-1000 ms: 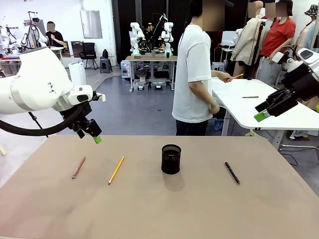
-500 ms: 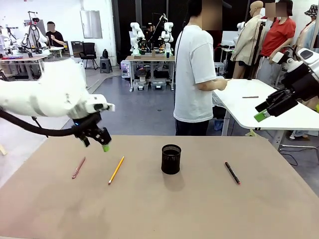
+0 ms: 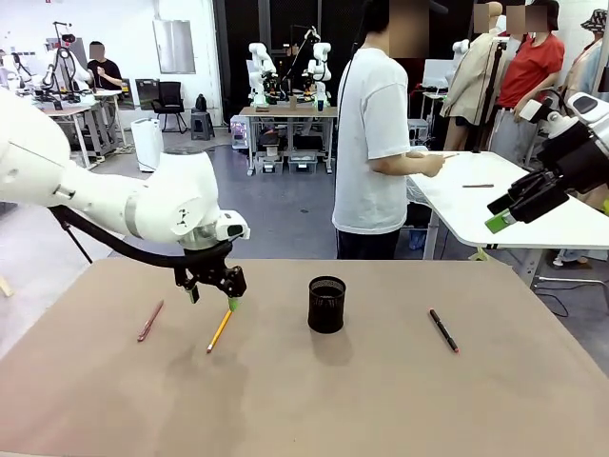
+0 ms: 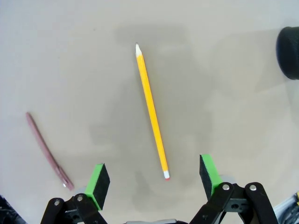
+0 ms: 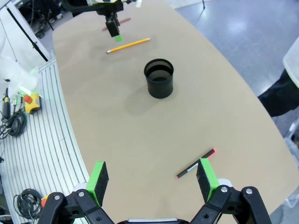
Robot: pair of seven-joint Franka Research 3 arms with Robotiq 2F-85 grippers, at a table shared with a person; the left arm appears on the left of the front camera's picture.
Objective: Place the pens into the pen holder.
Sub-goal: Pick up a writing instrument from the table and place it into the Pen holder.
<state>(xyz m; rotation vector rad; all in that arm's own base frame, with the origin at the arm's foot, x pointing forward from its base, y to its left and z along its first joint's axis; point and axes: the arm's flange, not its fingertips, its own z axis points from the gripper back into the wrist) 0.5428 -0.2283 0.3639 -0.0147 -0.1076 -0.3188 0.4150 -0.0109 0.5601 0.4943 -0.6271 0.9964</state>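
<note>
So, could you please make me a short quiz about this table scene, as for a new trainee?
1. How many pens lie on the table, outside the cup?
2. The left claw hangs over: A) one end of the yellow pencil; B) the cup; C) bare table only.
3. True or false: the right claw is shut on a pen.

Key
1. Three, counting the yellow pencil.
2. A. The left wrist view shows the pencil between the open fingers.
3. False. It is open and holds nothing.
</note>
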